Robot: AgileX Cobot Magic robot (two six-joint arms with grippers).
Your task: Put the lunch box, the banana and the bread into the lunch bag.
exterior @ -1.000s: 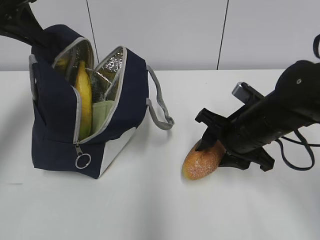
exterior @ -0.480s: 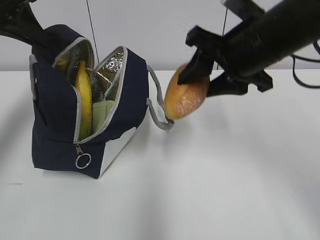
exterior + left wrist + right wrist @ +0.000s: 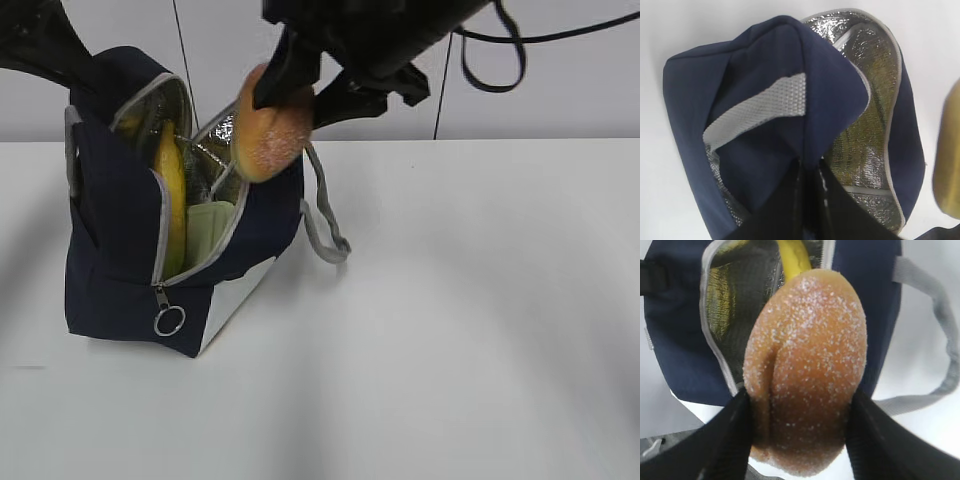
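Note:
The navy lunch bag stands open at the left of the table. Inside it the yellow banana stands on end beside the pale green lid of the lunch box. My right gripper is shut on the golden bread and holds it in the air over the right edge of the opening. In the right wrist view the bread fills the jaws of the gripper, with the banana and bag behind. My left gripper is shut on the bag's navy flap.
The bag's grey strap handle hangs down its right side onto the white table. A metal ring pull dangles at the bag's front. The silver foil lining shows inside.
My right gripper has lifted the bread off the table at the right and carried it up and left to the bag's opening. The left gripper and bag have stayed put.

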